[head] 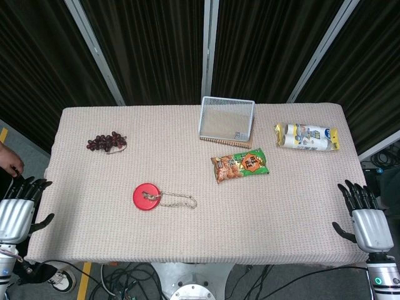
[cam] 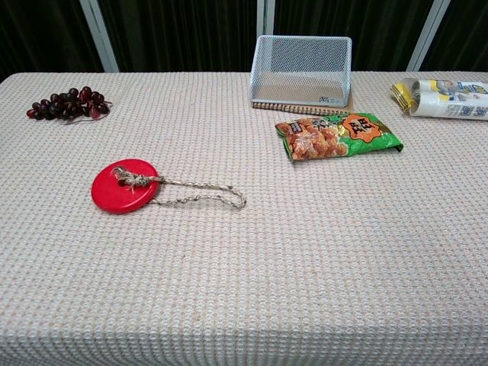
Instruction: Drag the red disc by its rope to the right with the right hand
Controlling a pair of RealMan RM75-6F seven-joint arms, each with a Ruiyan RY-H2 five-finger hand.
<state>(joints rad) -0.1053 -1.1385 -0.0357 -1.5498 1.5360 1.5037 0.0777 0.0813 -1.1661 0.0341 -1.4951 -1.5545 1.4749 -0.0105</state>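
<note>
rope (head: 178, 200) loops toward 3 o'clock from red disc (head: 145, 196). right hand (head: 364, 220) at table's 4 o'clock, fingers spread, empty; left hand (head: 19, 207) at 8 o'clock likewise.

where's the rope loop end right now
The rope lies flat on the table's left-centre, its loop trailing right from the red disc, down-left of the snack bag. No robot hand touches it.
</note>
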